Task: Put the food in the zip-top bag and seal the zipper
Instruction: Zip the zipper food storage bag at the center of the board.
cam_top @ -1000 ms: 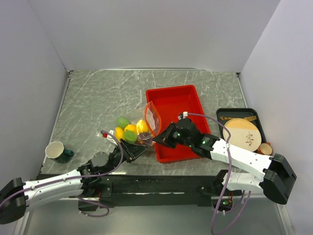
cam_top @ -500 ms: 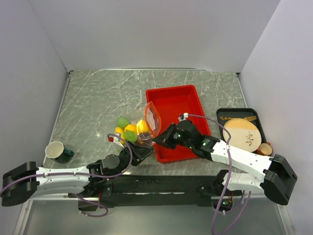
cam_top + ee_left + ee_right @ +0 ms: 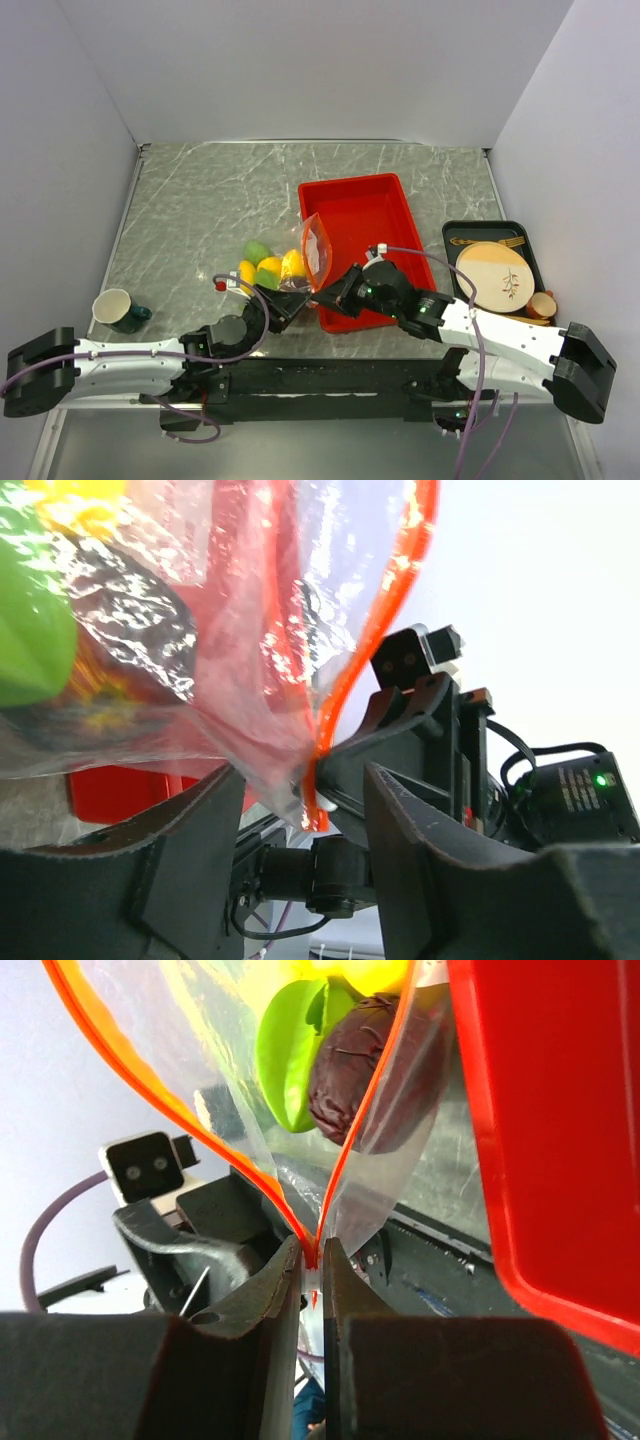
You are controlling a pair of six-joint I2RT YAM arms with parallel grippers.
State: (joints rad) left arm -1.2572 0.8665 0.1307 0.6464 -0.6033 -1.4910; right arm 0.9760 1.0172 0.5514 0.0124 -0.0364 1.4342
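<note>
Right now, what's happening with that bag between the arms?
The right tool is shut on the zipper at one end of the zip-top bag, beside the red tray. The left tool is open, its jaws either side of that same end. The food, green, yellow and dark red pieces, sits inside the bag. The mouth gapes open, so the seal is not yet made.

The far and left parts of the table [image 3: 220,195] are open, so a gripper could pass there. The near middle is tight. The bag [image 3: 314,252] stands up there, pinched by the right gripper [image 3: 323,292], and the left gripper [image 3: 290,298] straddles the same corner with its jaws apart. Food [image 3: 262,268] bulks just to the left; the red tray [image 3: 365,215] walls the right. A mug [image 3: 117,309] sits near left, and a plate [image 3: 495,275] fills the right edge.
</note>
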